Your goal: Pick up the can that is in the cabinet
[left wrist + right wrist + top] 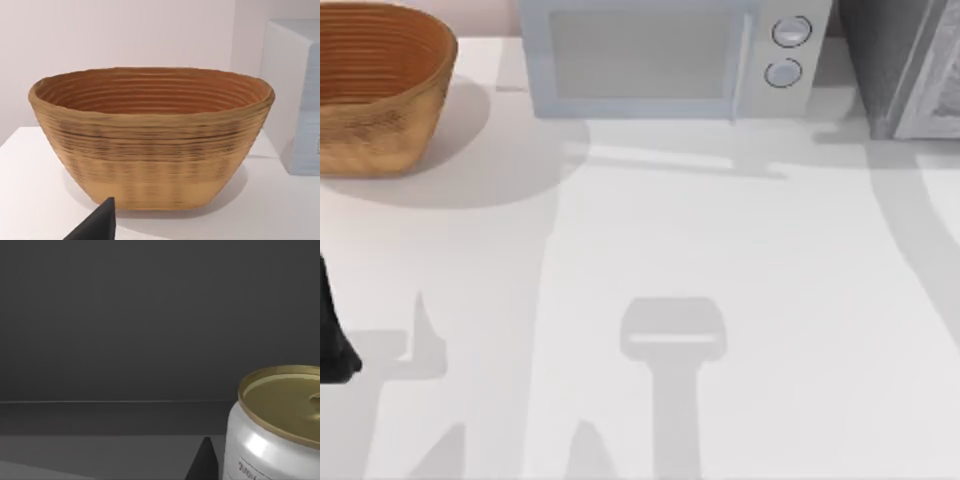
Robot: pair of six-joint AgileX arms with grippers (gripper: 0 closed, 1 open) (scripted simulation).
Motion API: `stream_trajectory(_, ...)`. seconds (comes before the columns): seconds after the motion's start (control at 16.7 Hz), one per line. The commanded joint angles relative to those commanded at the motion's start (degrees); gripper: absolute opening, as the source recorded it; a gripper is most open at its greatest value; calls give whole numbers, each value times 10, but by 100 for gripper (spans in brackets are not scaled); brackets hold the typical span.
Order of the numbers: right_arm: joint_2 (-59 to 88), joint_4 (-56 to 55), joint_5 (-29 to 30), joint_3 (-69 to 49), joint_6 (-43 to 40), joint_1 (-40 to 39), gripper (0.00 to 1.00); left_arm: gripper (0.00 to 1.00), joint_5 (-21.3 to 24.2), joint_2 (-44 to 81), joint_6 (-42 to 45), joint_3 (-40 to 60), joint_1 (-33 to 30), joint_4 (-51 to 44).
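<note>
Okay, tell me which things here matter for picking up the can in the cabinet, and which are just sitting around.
Part of the job:
cabinet, at the table's far right
can, silver with a gold top, inside dark grey walls
right gripper, close beside the can

Just lying about:
woven basket
white microwave
left gripper, facing the basket

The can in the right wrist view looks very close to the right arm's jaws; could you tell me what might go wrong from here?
1. The can stands upright beside a dark finger; a sideways nudge could tip it.
2. The cabinet walls enclose the reach, so the arm may scrape them.
3. The can sits off-centre in the right wrist view, so closing might miss.
</note>
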State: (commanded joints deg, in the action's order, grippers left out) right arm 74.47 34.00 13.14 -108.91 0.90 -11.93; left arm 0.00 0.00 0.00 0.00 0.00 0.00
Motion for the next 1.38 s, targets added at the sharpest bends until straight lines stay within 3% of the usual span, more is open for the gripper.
stream_trajectory(0.36, -5, -2, -1, 5, 1, 3, 0, 100, 0, 0, 0, 0, 0, 0)
stream_trajectory(0.6, -66, -31, -12, 90, 0, 13, 0, 100, 0, 0, 0, 0, 0, 0)
stream_trajectory(0.84, -183, -84, -32, 269, -2, 31, 0, 100, 0, 0, 0, 0, 0, 0)
stream_trajectory(1.38, -533, -243, -94, 826, -6, 86, 0, 100, 0, 0, 0, 0, 0, 0)
